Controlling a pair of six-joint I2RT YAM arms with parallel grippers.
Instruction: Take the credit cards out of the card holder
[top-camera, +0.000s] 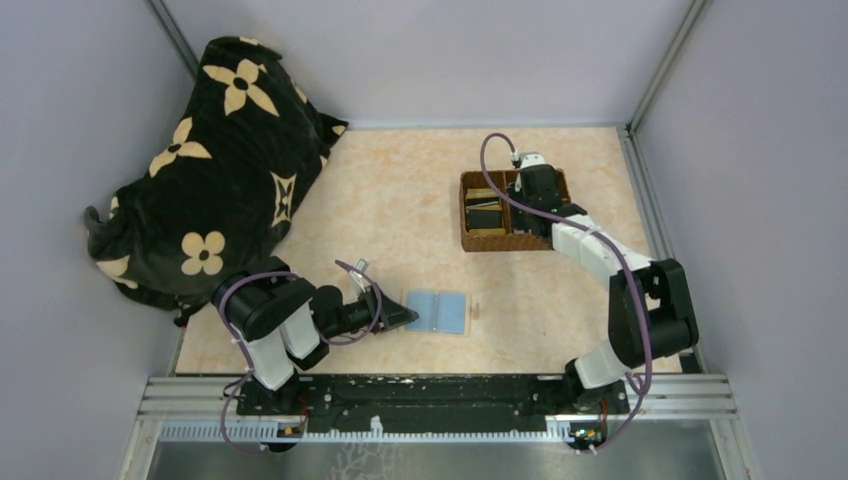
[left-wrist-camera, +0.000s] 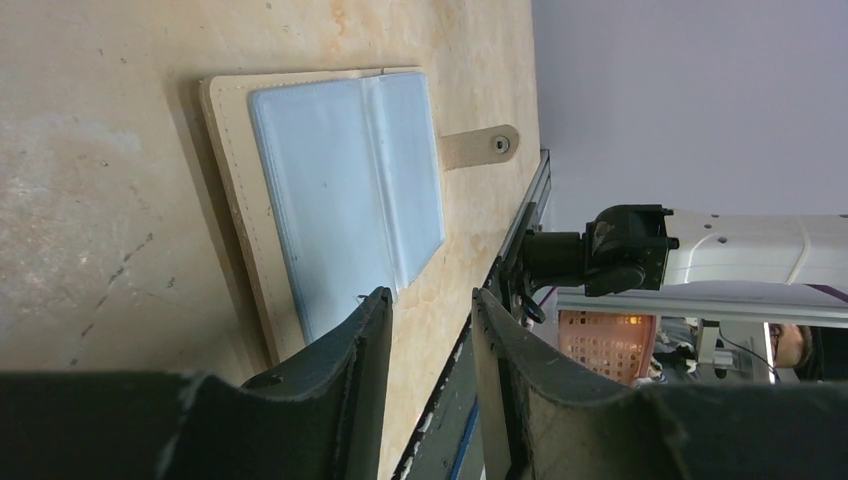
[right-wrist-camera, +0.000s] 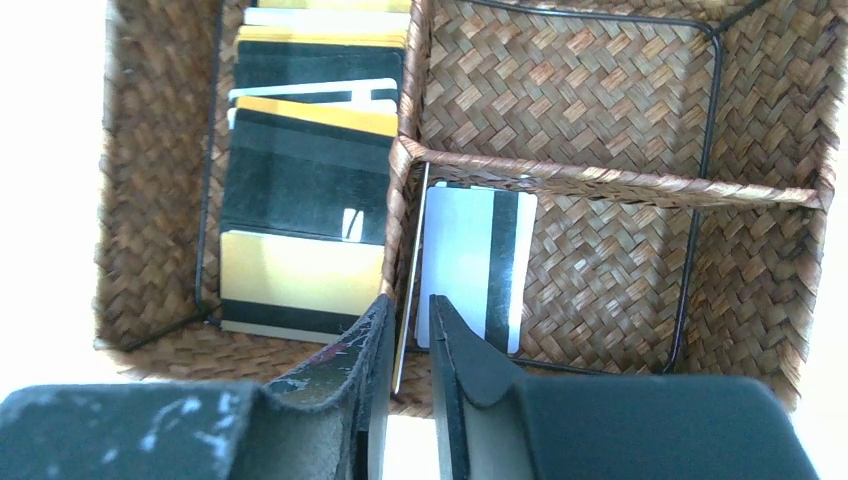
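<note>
Over woven tray (right-wrist-camera: 130, 200), right end effector (right-wrist-camera: 408, 305) slightly apart above divider (right-wrist-camera: 408, 90); left end effector (left-wrist-camera: 430, 300) apart beside card holder (left-wrist-camera: 340, 190).

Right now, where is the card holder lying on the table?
In the top view the card holder lies open near the front edge of the table, just right of the left gripper and nearer the arms than the woven tray.

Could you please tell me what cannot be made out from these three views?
Top view: the woven tray, right side hidden under the right arm.
Left wrist view: the card holder, near corner behind the left gripper; its cloudy sleeves hide any cards.
Right wrist view: whether the right gripper pinches the edge-on card; too thin to tell.
</note>
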